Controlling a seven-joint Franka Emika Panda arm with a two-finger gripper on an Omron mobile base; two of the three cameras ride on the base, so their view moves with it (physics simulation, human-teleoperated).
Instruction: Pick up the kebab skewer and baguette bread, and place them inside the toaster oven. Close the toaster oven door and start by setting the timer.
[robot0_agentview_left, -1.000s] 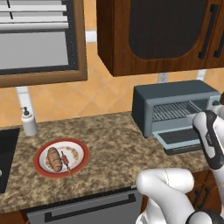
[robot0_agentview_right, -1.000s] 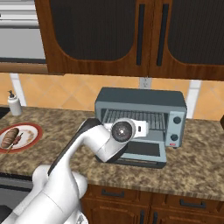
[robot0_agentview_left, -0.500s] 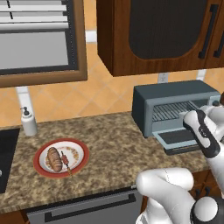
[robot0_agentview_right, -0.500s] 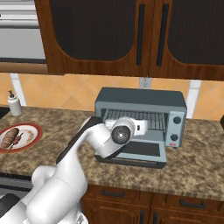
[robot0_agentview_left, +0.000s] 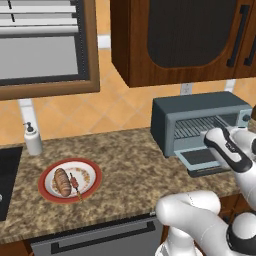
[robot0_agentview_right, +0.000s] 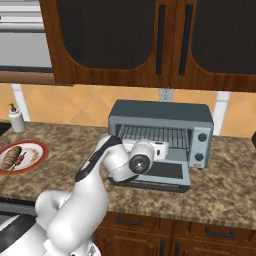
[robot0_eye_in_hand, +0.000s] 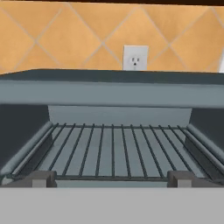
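your end effector (robot0_eye_in_hand: 112, 178) moved toward the oven (robot0_agentview_right: 160, 131), wide, empty; skewer (robot0_agentview_left: 75, 184) and bread (robot0_agentview_left: 62, 182) still plated, nothing done.

On the plate (robot0_agentview_left: 49, 176), to the left of the toaster oven (robot0_agentview_left: 197, 111), lie 1 baguette bread (robot0_agentview_left: 62, 181) and 1 kebab skewer (robot0_agentview_left: 75, 184); there is 1 plate. There is 1 toaster oven with 1 toaster oven door (robot0_agentview_right: 165, 172) dropped open in front of it, 1 wire rack (robot0_eye_in_hand: 113, 151) inside it and 2 knobs (robot0_agentview_right: 202, 137) on its right strip. Further left of the toaster oven stands 1 soap bottle (robot0_agentview_left: 33, 139), and on the wall behind it is 1 outlet (robot0_eye_in_hand: 134, 58).
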